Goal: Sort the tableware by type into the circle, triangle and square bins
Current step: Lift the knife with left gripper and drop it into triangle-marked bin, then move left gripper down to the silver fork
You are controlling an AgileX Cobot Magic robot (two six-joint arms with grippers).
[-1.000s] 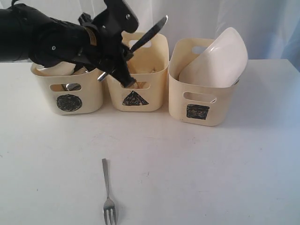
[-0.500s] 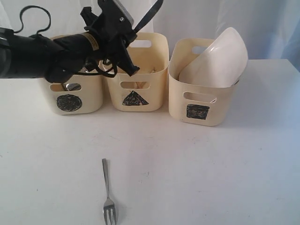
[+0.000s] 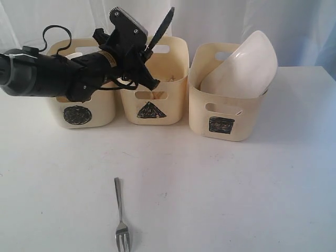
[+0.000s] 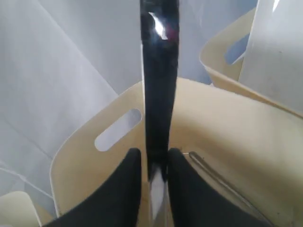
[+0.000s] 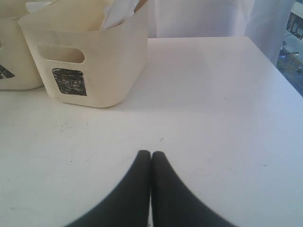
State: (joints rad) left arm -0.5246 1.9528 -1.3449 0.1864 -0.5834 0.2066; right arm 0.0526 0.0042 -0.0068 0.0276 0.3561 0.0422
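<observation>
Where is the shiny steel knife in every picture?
Exterior view: the steel knife sticks up slanted from the left gripper, above the cream plastic tub marked with a black triangle.
Left wrist view: the knife runs down the middle, between the black fingers.
Right wrist view: not in it.
Shared landmark: the triangle tub, under the knife in both.

Steel is shining beside smooth plastic on a matt white table [image 3: 236, 199]
The steel knife [image 4: 160, 85] is showing a dark mirror polish with a glint; the fork [image 3: 121, 215] is looking like duller grey metal; the circle bin [image 3: 102, 107], triangle bin [image 3: 176, 100] and square bin [image 3: 247, 123] are looking like smooth cream plastic with a soft sheen; the white plate [image 3: 247, 65] is looking smooth, slightly glossy; the left gripper [image 4: 154, 153] and right gripper [image 5: 150, 158] are showing matt black fingers.
</observation>
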